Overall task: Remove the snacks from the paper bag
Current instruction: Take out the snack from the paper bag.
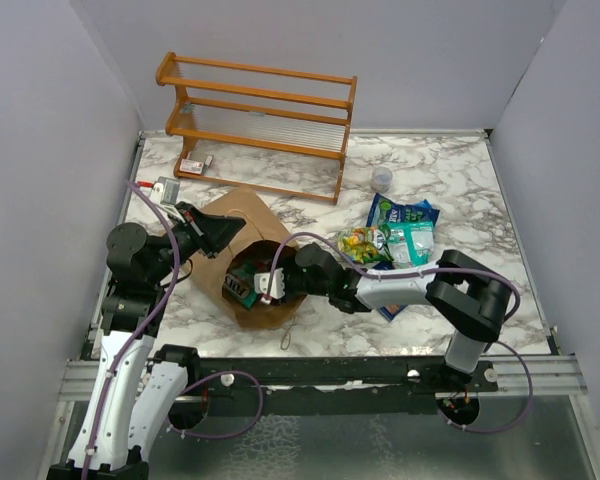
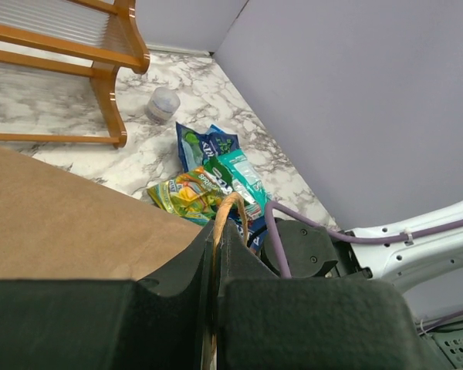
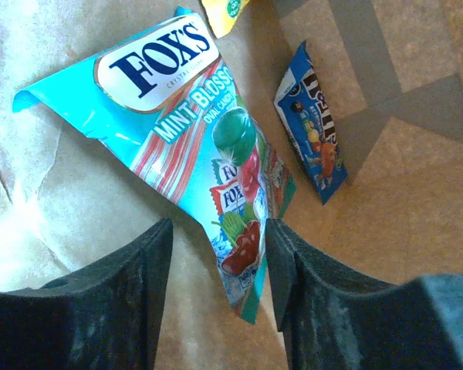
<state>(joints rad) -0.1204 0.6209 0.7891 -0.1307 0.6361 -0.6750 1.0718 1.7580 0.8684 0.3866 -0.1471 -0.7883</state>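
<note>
Your right gripper [image 3: 218, 243], jaws spread, straddles the glossy teal mint packet [image 3: 193, 146] inside the brown kraft paper bag [image 1: 238, 212]; close, then lift. Left gripper [image 2: 216, 245] pinches its twisted paper handle [image 2: 230, 200].

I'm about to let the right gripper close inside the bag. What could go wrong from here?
1. The right gripper straddles only the lower tip of the glossy Fox's packet; a pinch there may slip off.
2. The left gripper holds the bag by its thin handle alone; if that slips or tears, the mouth may sag shut.
3. The M&M's packet lies close by and may get nudged deeper.
</note>
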